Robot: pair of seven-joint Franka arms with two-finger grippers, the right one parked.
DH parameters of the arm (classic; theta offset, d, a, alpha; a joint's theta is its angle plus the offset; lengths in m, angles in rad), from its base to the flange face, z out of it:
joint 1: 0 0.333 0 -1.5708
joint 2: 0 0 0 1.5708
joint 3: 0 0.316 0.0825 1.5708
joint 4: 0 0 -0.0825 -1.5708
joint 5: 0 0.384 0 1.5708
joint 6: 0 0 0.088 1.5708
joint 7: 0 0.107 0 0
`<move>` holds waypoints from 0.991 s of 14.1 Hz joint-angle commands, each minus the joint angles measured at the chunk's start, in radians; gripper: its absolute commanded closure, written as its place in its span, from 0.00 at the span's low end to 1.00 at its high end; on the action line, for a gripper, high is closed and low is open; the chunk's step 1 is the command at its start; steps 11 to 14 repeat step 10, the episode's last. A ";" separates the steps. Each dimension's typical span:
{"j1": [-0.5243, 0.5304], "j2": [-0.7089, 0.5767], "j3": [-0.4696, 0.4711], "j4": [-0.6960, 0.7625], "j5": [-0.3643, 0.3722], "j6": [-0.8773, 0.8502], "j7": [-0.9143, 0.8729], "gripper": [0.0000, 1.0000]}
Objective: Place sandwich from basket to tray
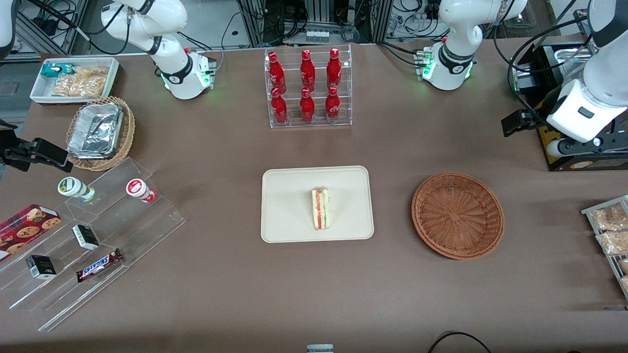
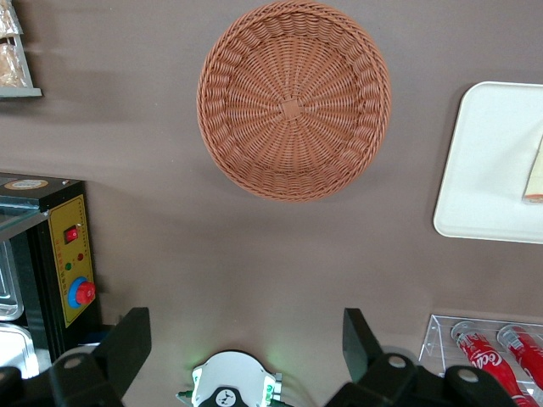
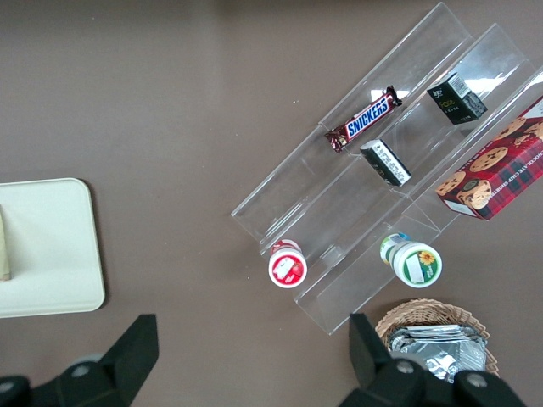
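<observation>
The sandwich (image 1: 321,208), a pale wedge with red and green filling, lies on the cream tray (image 1: 284,206) at the table's middle. Its edge also shows on the tray (image 2: 492,161) as the sandwich (image 2: 534,174) in the left wrist view. The reddish-brown basket (image 1: 457,214) beside the tray, toward the working arm's end, holds nothing; the left wrist view looks down into this basket (image 2: 293,99). My gripper (image 1: 516,122) hangs high over the table, farther from the front camera than the basket and well apart from it. The gripper (image 2: 246,331) is open, with nothing between its fingers.
A clear rack of red bottles (image 1: 308,86) stands farther back than the tray. A black control box (image 1: 584,147) and a rack of snack packets (image 1: 611,235) sit at the working arm's end. A stepped acrylic shelf (image 1: 93,240), a foil-filled tan basket (image 1: 100,132) and a white bin (image 1: 73,78) lie toward the parked arm's end.
</observation>
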 commanded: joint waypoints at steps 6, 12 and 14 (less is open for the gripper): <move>0.016 0.031 -0.011 0.023 -0.015 0.022 0.009 0.00; 0.013 0.045 -0.013 0.017 -0.011 0.047 0.009 0.00; 0.013 0.045 -0.013 0.017 -0.011 0.047 0.009 0.00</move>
